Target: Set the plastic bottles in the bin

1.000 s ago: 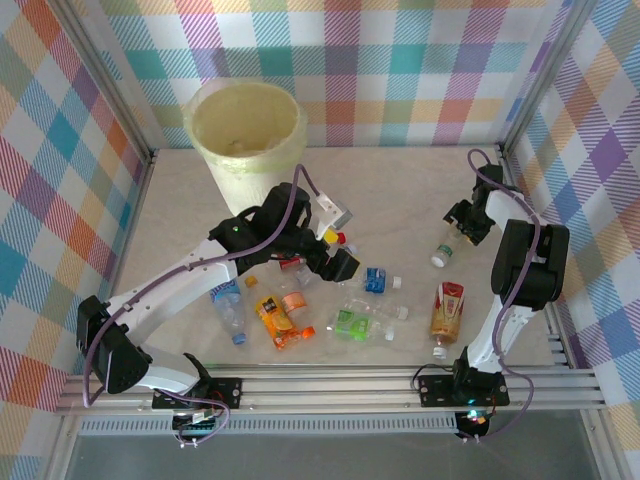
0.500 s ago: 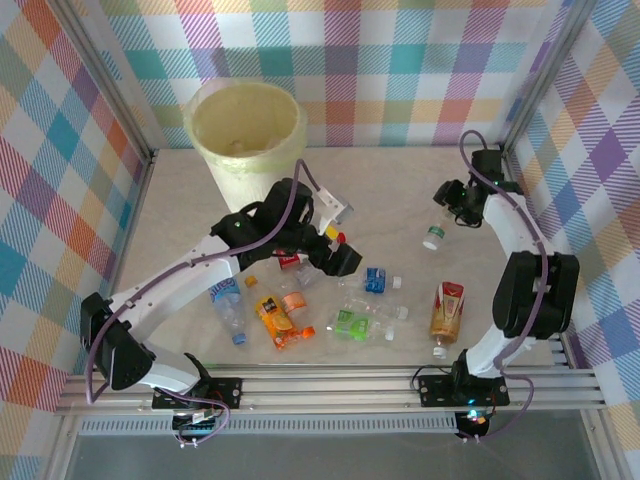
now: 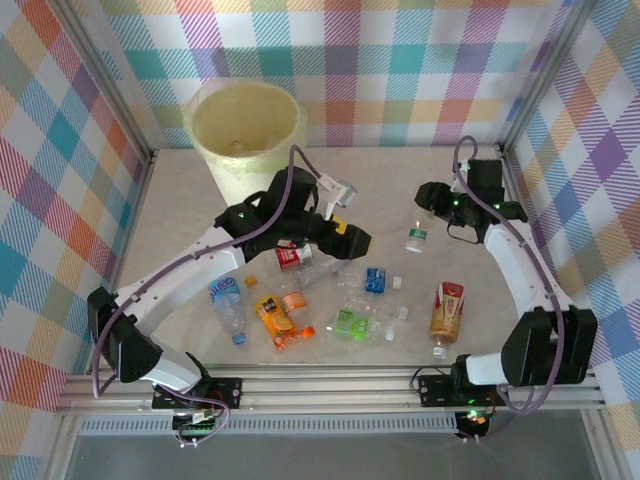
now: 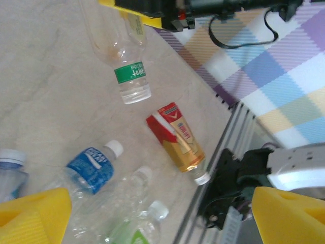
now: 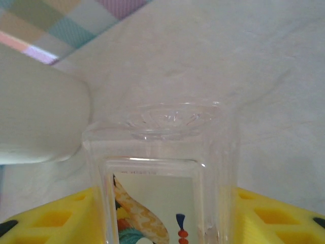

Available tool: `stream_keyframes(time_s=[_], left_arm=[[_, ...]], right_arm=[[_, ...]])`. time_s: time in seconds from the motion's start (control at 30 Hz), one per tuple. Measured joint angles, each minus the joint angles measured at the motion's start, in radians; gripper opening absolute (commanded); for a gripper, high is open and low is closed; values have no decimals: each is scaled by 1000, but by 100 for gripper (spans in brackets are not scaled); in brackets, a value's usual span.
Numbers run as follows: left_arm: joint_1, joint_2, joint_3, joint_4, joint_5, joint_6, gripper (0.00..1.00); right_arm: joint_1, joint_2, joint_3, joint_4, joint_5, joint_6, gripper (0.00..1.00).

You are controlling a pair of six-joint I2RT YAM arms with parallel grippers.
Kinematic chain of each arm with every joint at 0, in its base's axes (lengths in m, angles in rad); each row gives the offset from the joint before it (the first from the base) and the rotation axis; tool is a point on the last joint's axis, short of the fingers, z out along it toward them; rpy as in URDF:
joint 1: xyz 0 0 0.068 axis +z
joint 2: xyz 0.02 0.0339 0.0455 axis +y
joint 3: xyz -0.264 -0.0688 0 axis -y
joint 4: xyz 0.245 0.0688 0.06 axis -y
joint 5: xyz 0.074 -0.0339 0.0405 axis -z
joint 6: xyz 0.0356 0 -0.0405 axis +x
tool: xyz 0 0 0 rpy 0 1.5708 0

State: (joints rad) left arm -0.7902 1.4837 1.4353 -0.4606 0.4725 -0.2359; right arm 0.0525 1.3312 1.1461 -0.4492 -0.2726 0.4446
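The right gripper [image 3: 435, 200] is closed on a clear bottle [image 3: 416, 239] with square sides. Its yellow fingers [image 5: 51, 218] press against both side walls, and the bottle hangs from the jaws with its white cap lowermost. The green label band carries white writing too blurred to read. Through the clear wall, the right wrist view shows a label picture in orange and teal with no legible words. The left gripper [image 3: 345, 238] stands wide open and empty, its yellow pads [image 4: 30, 216] far apart. Beneath it and on its near side lie the other plastic bottles [image 3: 350, 322], among them a red-and-gold bottle [image 4: 175, 134] with a barcode and a blue-labelled bottle [image 4: 91, 165] whose white lettering is unreadable. The bin [image 3: 240, 175] stands beyond the left gripper and to its left, well apart from the right gripper.
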Motion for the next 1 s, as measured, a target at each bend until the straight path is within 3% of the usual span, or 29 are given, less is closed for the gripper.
stream_keyframes(time_s=[0.27,0.47,1.0], left_arm=[[0,45,-72,185,16,-158,89],[0,47,-99,275,17,-222,87],[-1,82,-111,443,63,-340,65]], right_arm=[[41,-106,-79,192,-260,132,54],[55,-143,-92,361,-386,275,53],[86,-146,-105,524,-456,429,53]])
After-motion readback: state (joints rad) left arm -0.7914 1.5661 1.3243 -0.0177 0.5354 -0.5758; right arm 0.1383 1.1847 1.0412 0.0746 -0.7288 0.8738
